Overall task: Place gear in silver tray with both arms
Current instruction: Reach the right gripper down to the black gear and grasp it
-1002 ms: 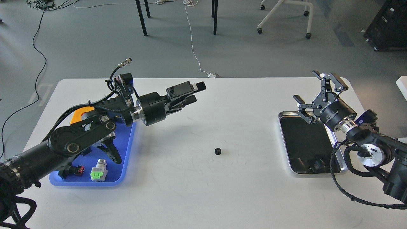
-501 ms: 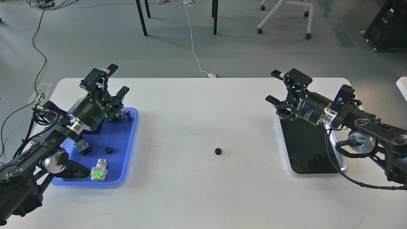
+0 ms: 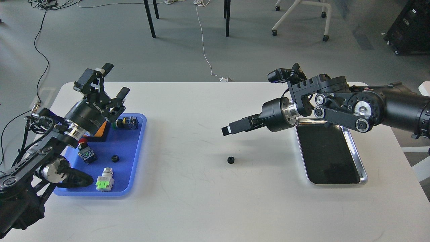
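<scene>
A small black gear (image 3: 230, 160) lies on the white table near its middle. The silver tray (image 3: 336, 184) sits at the right, its dark bottom bare. My right gripper (image 3: 229, 129) reaches left from above the tray's far end and hovers above and just behind the gear. It is seen side-on, so its fingers overlap. My left gripper (image 3: 112, 82) is open and empty, raised above the far edge of the blue tray (image 3: 132, 148).
The blue tray holds a second small black gear (image 3: 115, 158), a green and grey switch part (image 3: 104, 181), a button block (image 3: 129, 122) and other small parts. Chair and table legs stand on the floor beyond the table.
My right arm has swung left from above the silver tray and now points toward the middle of the table. My left arm drew back from the centre to the blue tray. The gear has not moved.
</scene>
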You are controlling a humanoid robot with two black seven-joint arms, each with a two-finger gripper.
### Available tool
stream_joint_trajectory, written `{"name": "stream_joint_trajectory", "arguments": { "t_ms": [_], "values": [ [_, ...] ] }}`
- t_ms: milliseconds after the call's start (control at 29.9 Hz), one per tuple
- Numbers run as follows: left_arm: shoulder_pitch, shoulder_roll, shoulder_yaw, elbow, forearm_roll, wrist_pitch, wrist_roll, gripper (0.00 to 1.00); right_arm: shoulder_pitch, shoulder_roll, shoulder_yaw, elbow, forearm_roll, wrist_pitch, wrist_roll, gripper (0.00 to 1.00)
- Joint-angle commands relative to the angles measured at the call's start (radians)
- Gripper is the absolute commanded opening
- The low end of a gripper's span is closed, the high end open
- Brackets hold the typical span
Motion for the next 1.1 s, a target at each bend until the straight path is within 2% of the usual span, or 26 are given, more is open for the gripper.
{"name": "stream_joint_trajectory", "arguments": {
  "t_ms": [0,134,200,368,568,702,1069],
  "values": [
    [0.001,0.001,0.000,-0.009,0.000,0.000,0.000,0.98,0.036,0.067,-0.095,-0.002,-0.113,-0.070,0.000,0.99],
    [0.001,0.001,0.000,-0.012,0.000,0.000,0.000,0.98,0.061,0.141,-0.205,-0.003,-0.174,-0.179,0.000,0.99],
    [0.001,0.001,0.000,-0.019,0.000,0.000,0.000,0.98,0.068,0.167,-0.239,-0.002,-0.187,-0.196,0.000,0.99],
    [0.012,0.012,0.000,-0.039,0.000,0.000,0.000,0.98,0.073,0.204,-0.267,-0.005,-0.225,-0.199,0.000,0.97],
    [0.029,0.014,-0.001,-0.046,0.000,0.000,0.000,0.98,0.071,0.218,-0.322,-0.011,-0.227,-0.207,0.000,0.89],
    [0.033,0.014,-0.001,-0.046,0.001,0.000,0.000,0.98,0.067,0.224,-0.328,-0.029,-0.228,-0.214,0.000,0.77],
    [0.033,0.029,-0.001,-0.053,0.000,0.000,0.000,0.98,0.045,0.288,-0.377,-0.092,-0.228,-0.242,0.000,0.77]
  ]
}}
